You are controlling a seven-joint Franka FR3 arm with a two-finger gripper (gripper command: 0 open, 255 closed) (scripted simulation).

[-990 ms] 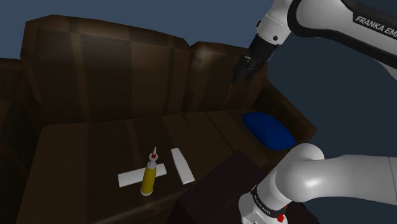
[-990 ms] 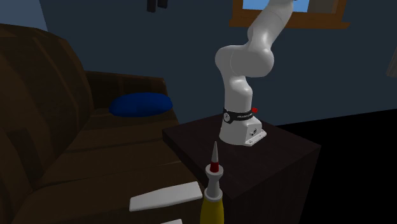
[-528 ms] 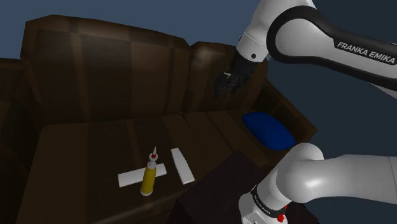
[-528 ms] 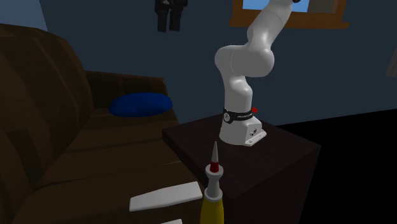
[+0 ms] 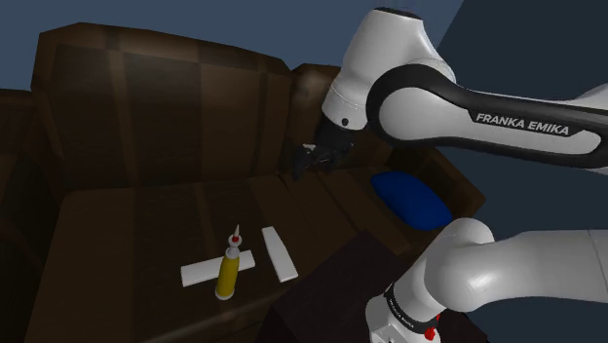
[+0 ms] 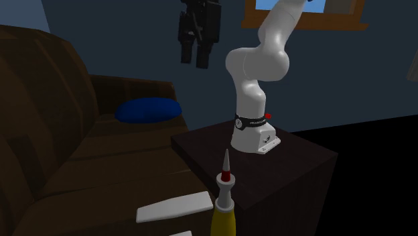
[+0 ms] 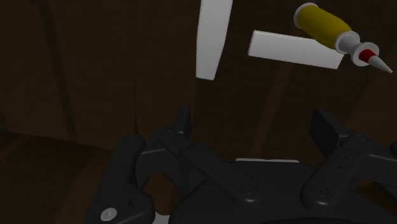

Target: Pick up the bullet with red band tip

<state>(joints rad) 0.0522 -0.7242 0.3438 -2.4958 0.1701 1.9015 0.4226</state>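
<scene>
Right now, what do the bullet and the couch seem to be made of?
Bullet: matte yellow body, grey tip, red band; possibly metal, but no gleam confirms it. Couch: dark brown mottled panels with seams, likely leather or imitation.

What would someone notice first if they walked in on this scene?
Probably the yellow bullet with a red band, upright on the seat of the brown sofa by two white strips. Then the black pincer hanging open above the seat, and the blue cushion at the sofa's end nearest the stand.
</scene>
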